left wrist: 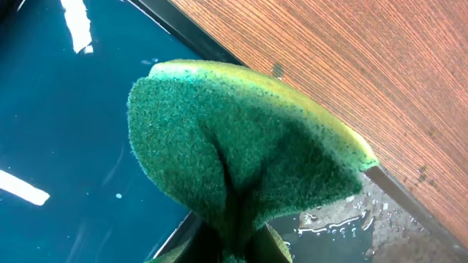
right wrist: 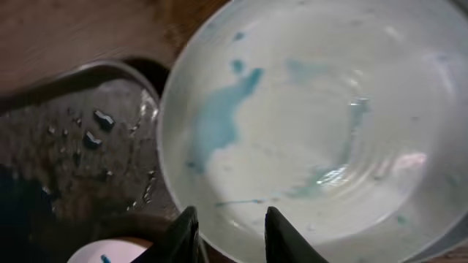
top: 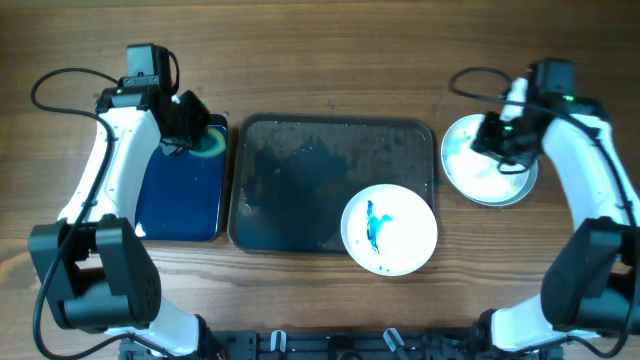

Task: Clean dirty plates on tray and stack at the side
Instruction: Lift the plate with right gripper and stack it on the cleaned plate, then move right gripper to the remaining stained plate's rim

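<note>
Green sponge (left wrist: 241, 153) is held pinched in closed left jaws over narrow dark blue tray (top: 180, 200), while right jaws are spread, empty, over blue-smeared round white plate (right wrist: 314, 124) on desk (top: 320, 60) beside large dark grey tray (top: 300, 180), so wiping is judged next.

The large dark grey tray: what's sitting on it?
One round white plate streaked blue sits on the tray, near right corner, plus wet patches. Whatever lies beneath that plate is covered.

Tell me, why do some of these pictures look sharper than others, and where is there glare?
Overhead view: sharp, evenly lit. Left wrist view: white glare streaks on the blue tray, sponge crisp up close. Right wrist view: dimmer, the plate looks soft, with a bright spot.
</note>
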Motion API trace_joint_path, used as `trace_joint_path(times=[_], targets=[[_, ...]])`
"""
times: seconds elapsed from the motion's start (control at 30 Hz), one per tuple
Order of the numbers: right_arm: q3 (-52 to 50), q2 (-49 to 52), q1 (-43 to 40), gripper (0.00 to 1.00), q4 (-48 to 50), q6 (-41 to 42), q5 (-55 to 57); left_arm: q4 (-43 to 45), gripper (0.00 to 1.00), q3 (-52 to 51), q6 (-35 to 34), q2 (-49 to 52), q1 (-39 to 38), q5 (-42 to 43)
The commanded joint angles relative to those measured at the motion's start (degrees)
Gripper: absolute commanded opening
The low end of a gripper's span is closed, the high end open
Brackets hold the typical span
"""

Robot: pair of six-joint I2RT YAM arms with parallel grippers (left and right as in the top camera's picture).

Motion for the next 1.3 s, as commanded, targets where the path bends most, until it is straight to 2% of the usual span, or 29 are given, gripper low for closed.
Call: trace_joint_path(times=[0.0, 0.2, 0.4, 0.67, 0.7, 0.8, 0.93, 1.03, 1.17, 1.27], targets=[[0.79, 1.64, 2.25, 0.32, 0.76, -2.12, -1.2, 0.02, 0.04, 0.79, -0.37, -0.22, 0.04, -0.76], [0.13, 7.67, 3.21, 0.3, 3.19, -2.03, -3.06, 0.02, 0.04, 0.79, -0.37, -0.22, 0.04, -0.76], [-1.01, 9.25, 3.21, 0.31, 3.5, 0.96, 5.86, 0.0, 0.04, 0.79, -0.37, -0.22, 0.04, -0.76], [-7.02, 9.31, 2.99, 0.34, 7.13, 2.67, 8.22, -0.07, 0.04, 0.79, -0.37, -0.22, 0.04, -0.76], [-8.2, 9.31, 2.99, 0.34, 6.86, 4.63, 11.1, -0.07, 0.04, 0.79, -0.37, -0.22, 0.04, -0.76], [-8.22, 9.25, 2.99, 0.3, 5.09, 7.04, 15.23, -0.22, 0.04, 0.79, -0.37, -0.22, 0.04, -0.76], [-5.09, 8.07, 3.23, 0.26, 2.67, 6.97, 12.2, -0.22, 0.04, 0.79, -0.37, -0.22, 0.04, -0.76], [0.74, 2.8, 3.48, 0.31, -1.03, 5.03, 6.84, -0.22, 0.04, 0.79, -0.37, -0.22, 0.04, -0.76], [3.45, -1.92, 3.61, 0.36, -11.47, -2.36, -6.54, -0.24, 0.04, 0.79, -0.37, -0.22, 0.04, -0.76], [0.35, -1.84, 4.81, 0.36, -19.37, -3.93, -8.0, -0.22, 0.04, 0.79, -0.37, -0.22, 0.04, -0.76]])
